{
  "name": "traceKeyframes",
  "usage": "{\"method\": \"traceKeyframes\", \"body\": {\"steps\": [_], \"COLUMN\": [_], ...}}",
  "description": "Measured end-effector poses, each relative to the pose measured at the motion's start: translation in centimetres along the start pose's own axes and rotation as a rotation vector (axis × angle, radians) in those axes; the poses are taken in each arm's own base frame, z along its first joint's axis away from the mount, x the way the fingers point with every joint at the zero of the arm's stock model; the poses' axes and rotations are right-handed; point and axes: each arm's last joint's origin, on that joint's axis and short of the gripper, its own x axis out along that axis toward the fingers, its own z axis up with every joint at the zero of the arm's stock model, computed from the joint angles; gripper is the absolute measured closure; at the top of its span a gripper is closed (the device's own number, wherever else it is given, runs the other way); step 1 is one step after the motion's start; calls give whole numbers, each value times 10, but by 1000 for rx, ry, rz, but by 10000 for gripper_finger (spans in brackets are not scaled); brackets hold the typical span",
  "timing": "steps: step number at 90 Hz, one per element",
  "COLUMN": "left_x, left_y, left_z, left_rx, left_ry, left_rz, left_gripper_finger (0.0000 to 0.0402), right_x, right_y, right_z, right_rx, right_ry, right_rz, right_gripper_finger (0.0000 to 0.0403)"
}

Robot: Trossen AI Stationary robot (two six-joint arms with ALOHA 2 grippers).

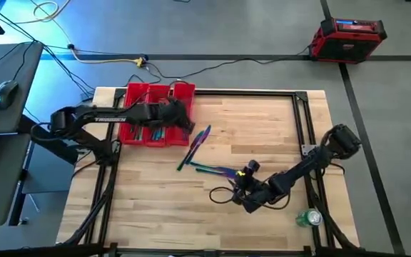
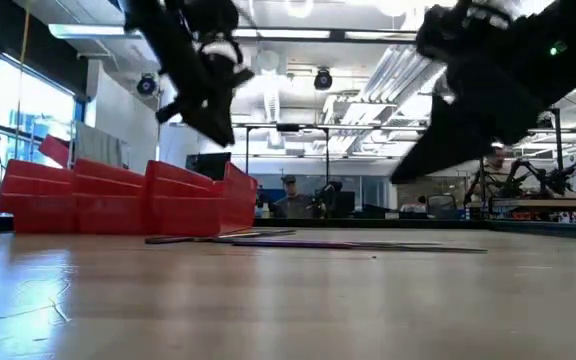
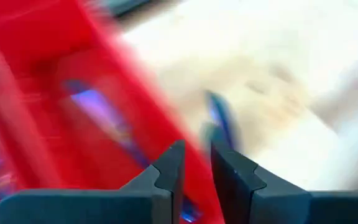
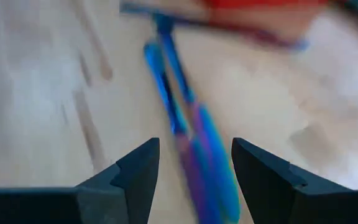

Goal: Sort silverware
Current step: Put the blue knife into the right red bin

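Expecting thin, stiff, slick silverware [image 1: 204,152] at frame centre, pinch across one handle with your right gripper [image 4: 194,168], jaws apart; left gripper [image 3: 194,165] nearly closed, empty.

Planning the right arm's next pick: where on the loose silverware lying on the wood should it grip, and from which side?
Probably from straight above, fingers straddling the slim handles. The silverware lies flat on the table, so there is no room to get under it from the side. The right gripper is open with the pieces running between its fingers, so it would close across the narrow width.

Robotics lab; ceiling lights [image 2: 298,10], cables [image 1: 105,61]
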Motion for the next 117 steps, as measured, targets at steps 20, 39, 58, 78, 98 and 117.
{"method": "traceKeyframes", "body": {"steps": [20, 39, 58, 78, 98, 117], "left_x": [-18, 8, 45, 70, 85, 90], "left_y": [-88, -134, -147, -147, -145, -144], "left_z": [-64, -110, -126, -132, -139, -135], "left_rx": [367, 473, 499, 507, 543, 528], "left_ry": [58, 12, -26, -25, -9, -1], "left_rz": [-304, -362, -370, -361, -342, -356], "left_gripper_finger": [384, 400, 401, 401, 401, 401], "right_x": [22, 35, 5, 10, 31, 35], "right_y": [-28, -55, -78, -95, -118, -128], "right_z": [3, 18, 53, 25, -15, -20], "right_rx": [-36, -43, 64, 231, 522, 593], "right_ry": [286, 445, 357, 386, 303, 323], "right_rz": [66, 242, 401, 468, 585, 557], "right_gripper_finger": [221, 246, 258, 258, 258, 258]}}
